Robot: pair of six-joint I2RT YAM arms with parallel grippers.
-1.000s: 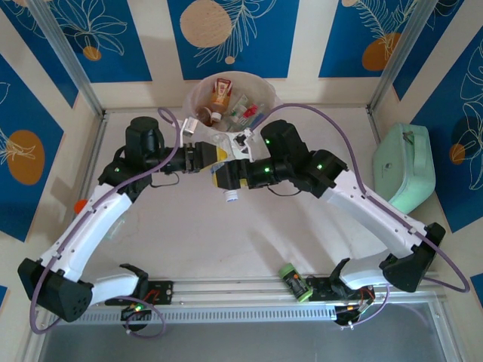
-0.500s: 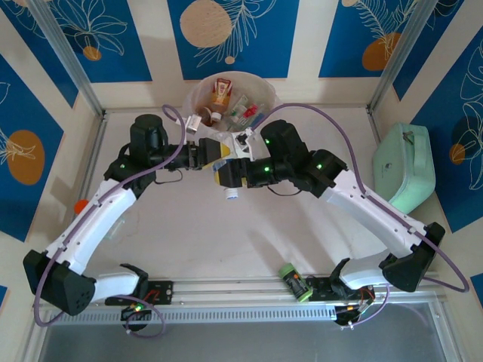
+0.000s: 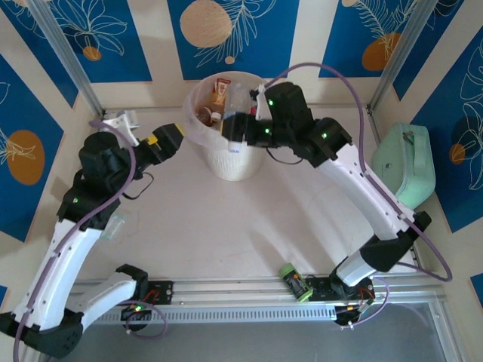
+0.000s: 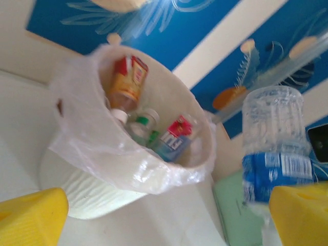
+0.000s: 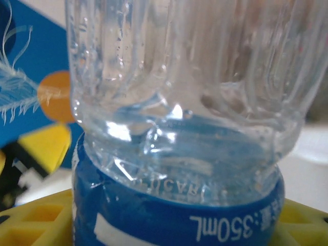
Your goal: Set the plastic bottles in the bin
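A clear plastic bottle point(image 5: 174, 102) with a blue label is gripped around its label by my right gripper point(image 5: 174, 220), yellow fingers on both sides. From above, my right gripper point(image 3: 235, 134) holds this bottle point(image 3: 232, 145) at the near rim of the cream-white ribbed bin point(image 3: 230, 166). Several bottles point(image 4: 154, 128) lie inside the bin point(image 4: 92, 184), among them a brown one point(image 3: 219, 94). My left gripper point(image 3: 167, 140) stands open and empty to the left of the bin. In its wrist view the gripper point(image 4: 166, 215) faces the bin, with the held bottle point(image 4: 274, 154) to the right.
A green bottle point(image 3: 296, 281) lies at the near edge by the rail, close to the right arm's base. A mint-green case point(image 3: 407, 166) stands against the right wall. The bag liner point(image 4: 128, 164) hangs over the bin's rim.
My left gripper opened, let go of the bottle and drew back to the left. My right gripper closed on the bottle and carried it up and back to the bin's rim.
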